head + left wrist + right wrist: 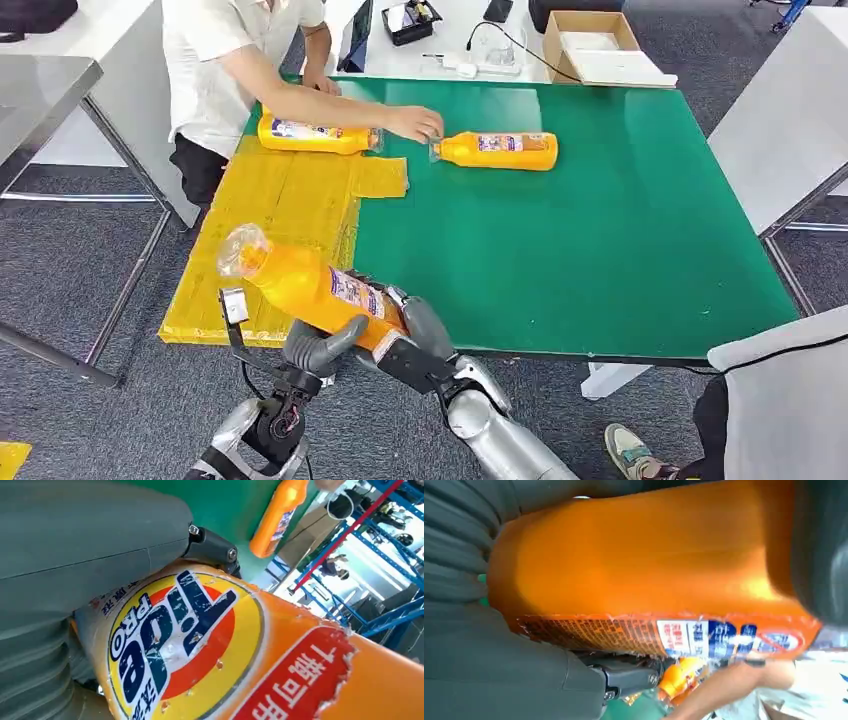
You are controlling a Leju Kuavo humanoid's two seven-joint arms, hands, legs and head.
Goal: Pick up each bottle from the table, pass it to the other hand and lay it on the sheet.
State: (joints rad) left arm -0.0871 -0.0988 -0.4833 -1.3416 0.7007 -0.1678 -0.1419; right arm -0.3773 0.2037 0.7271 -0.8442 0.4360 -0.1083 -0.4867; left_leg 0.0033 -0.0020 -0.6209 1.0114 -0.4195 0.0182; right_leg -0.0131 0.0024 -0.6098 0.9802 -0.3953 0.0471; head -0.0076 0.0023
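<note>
An orange detergent bottle (310,285) hangs tilted over the near edge of the yellow sheet (290,210), its clear cap pointing up and left. My left hand (318,350) grips it from below, and my right hand (418,335) holds its base end. The left wrist view is close on the bottle's label (190,645); the right wrist view is close on its orange side (649,565). A second bottle (318,135) lies on the sheet's far end. A third bottle (498,150) lies on the green table (600,230), with a person's hand (415,122) at its cap.
A person in a white shirt (225,60) leans in at the table's far left corner. A cardboard box (595,45) and small devices sit on the white table behind. White tables flank both sides. A shoe (630,450) and grey cloth (785,400) are at the near right.
</note>
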